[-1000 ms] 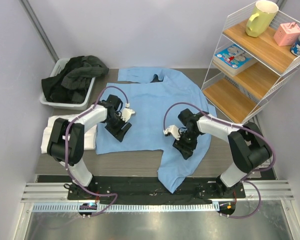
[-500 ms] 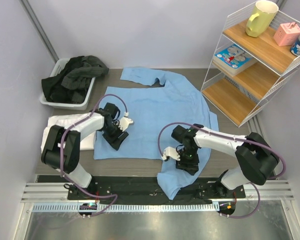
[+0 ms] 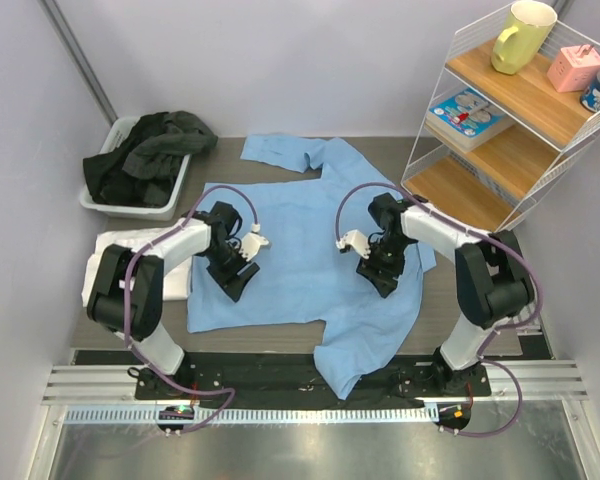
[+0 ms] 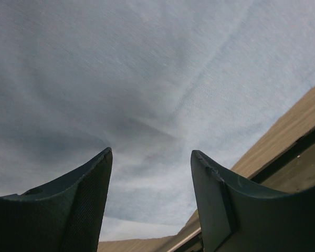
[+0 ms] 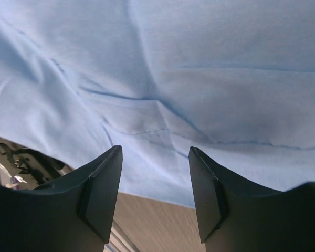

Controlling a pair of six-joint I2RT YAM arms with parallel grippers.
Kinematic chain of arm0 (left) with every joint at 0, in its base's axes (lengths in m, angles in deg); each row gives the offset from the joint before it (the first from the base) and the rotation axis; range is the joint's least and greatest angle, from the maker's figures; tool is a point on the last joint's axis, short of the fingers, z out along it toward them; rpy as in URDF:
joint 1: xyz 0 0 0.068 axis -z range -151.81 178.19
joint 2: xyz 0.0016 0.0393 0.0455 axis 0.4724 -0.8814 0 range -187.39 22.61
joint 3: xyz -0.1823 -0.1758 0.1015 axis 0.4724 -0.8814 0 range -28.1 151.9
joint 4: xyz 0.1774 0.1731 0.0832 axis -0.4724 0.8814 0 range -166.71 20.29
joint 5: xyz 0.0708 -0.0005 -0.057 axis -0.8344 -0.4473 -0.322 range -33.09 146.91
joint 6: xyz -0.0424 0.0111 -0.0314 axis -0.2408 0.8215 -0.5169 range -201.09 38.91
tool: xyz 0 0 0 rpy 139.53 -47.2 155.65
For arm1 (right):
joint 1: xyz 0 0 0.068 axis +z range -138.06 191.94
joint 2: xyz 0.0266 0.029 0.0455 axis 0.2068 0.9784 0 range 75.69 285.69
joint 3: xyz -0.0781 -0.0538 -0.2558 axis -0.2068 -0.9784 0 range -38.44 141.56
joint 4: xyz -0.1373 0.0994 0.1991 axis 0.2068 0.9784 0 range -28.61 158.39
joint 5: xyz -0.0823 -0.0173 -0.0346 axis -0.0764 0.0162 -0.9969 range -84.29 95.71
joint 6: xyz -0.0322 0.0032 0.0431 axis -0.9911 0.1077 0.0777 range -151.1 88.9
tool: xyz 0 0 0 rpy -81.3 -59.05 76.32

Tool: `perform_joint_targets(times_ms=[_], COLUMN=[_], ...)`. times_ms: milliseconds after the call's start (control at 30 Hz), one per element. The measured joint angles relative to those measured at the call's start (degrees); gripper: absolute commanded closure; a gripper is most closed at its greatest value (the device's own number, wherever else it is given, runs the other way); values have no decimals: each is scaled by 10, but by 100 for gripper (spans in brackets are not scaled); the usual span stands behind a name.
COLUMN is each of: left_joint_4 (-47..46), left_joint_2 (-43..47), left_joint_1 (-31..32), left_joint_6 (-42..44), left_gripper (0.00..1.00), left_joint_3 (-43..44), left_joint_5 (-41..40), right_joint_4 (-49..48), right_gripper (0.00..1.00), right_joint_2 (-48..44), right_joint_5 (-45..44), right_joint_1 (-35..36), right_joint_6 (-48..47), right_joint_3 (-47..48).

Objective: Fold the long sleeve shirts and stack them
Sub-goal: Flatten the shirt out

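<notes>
1. The light blue shirt was laid flat at the middle of the tabletop, collar toward the right side (one sleeve trailed over the near edge).
2. The white shirt was kept folded at the left, just beside the blue one.
3. The jaws of the left arm were held released over the blue cloth, with nothing between them.
4. The jaws of the right arm were likewise released over the blue cloth; contact with it could not be confirmed.
</notes>
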Motion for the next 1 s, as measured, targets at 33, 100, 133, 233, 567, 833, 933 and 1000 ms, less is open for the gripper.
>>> perform_joint_targets(times_ms=[33, 100, 133, 233, 567, 833, 933, 1000], left_joint_4=[-5, -9, -8, -10, 0, 10, -37, -69], left_joint_2=[-9, -24, -26, -26, -5, 4, 7, 6], left_joint_1=[-3, -8, -11, -13, -18, -49, -62, -73], left_joint_6=[0, 0, 0, 2, 29, 13, -11, -33], left_gripper=[37, 38, 38, 39, 38, 33, 33, 33], left_joint_3=[2, 2, 4, 3, -17, 94, 142, 163], left_joint_5=[-1, -3, -3, -3, 11, 72, 86, 94], right_joint_4=[-6, -21, -24, -25, 11, -120, -201, -241], right_gripper=[41, 41, 41, 41, 41, 51, 59, 62], right_joint_2=[13, 30, 33, 31, -11, 13, 85, 148], right_joint_5=[-4, -9, -10, -11, 19, 5, -30, -46], right_joint_1=[-3, -4, -3, -1, 1, -74, -83, -85], right_joint_6=[0, -1, -1, 0, 2, 124, 182, 212], right_joint_3=[-3, -17, -27, -49, -62, 204, 311, 378])
